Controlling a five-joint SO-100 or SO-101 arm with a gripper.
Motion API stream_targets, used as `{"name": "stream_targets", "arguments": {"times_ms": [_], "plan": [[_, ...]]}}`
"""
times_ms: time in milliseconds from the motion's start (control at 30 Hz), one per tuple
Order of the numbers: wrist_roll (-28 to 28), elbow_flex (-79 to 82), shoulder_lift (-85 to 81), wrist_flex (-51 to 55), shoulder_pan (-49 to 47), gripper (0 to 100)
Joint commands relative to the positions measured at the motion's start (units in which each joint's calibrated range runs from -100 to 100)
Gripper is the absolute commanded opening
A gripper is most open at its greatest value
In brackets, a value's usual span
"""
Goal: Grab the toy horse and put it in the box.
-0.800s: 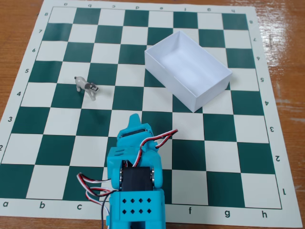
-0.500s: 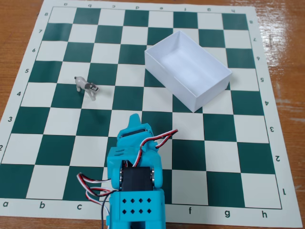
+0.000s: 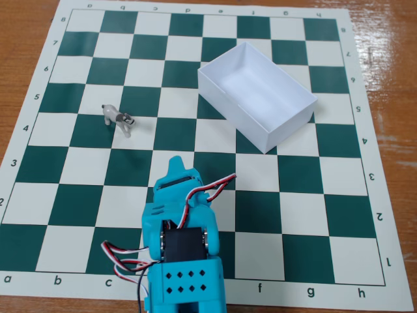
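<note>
The toy horse (image 3: 118, 119) stood at left-centre on the chessboard mat (image 3: 58, 195), untouched. My tool (image 3: 176, 164), lower centre, held nothing; I could not tell its opening. The box (image 3: 287, 127) sat upper right. I judged a leftward, square-on approach best.

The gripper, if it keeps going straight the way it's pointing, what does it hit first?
The chessboard mat: the gripper points almost straight down. Its height is unclear.
</note>
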Motion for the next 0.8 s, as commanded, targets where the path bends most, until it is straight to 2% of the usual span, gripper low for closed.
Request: {"name": "stream_targets", "arguments": {"times_ms": [0,300,467,567,700,767], "plan": [[0.2,0.36,-0.49,0.39,-0.55,27],[-0.92,-0.46,-0.49,0.31,1.66,27],[-2.44,-12.84,5.08,5.21,0.66,27],[-5.76,-35.23,31.99,9.53,1.3,27],[-8.79,-89.4,79.95,36.61,4.16,27],[-10.3,-104.33,89.86,38.1,6.52,27]]}}
